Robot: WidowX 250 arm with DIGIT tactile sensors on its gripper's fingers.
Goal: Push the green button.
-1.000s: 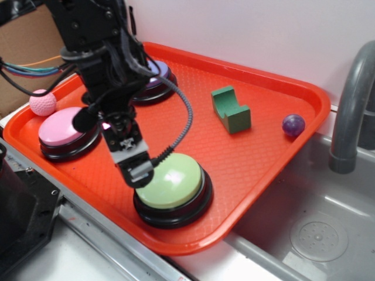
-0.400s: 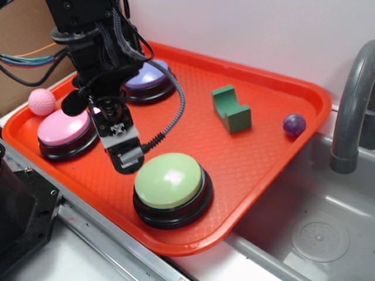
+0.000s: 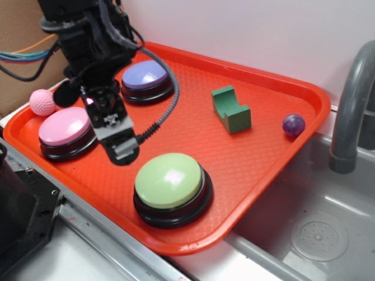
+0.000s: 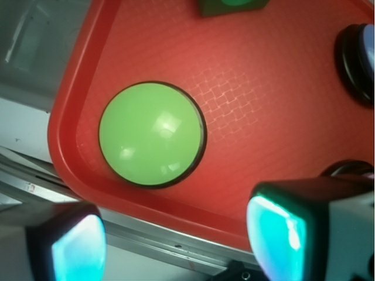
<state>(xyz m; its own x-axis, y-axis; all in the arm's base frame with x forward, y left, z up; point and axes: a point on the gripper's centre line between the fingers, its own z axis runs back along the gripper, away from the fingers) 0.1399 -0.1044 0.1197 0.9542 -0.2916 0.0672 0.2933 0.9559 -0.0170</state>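
The green button (image 3: 169,180), a large pale-green dome on a black base, sits at the near edge of the red tray (image 3: 263,158). My gripper (image 3: 120,149) hangs just left of it and above the tray, not touching the dome. In the wrist view the green button (image 4: 151,133) lies ahead of my gripper (image 4: 179,243). The jaws stand wide apart and open, with nothing between them, over the tray's near rim (image 4: 76,88).
On the tray are a pink button (image 3: 63,127), a purple button (image 3: 145,76), a dark green notched block (image 3: 230,109), a pink ball (image 3: 43,101) and a purple ball (image 3: 293,124). A sink (image 3: 319,228) and grey faucet (image 3: 350,111) lie to the right.
My gripper has lifted off the green button's left side and moved up and to the left. The button stays in place.
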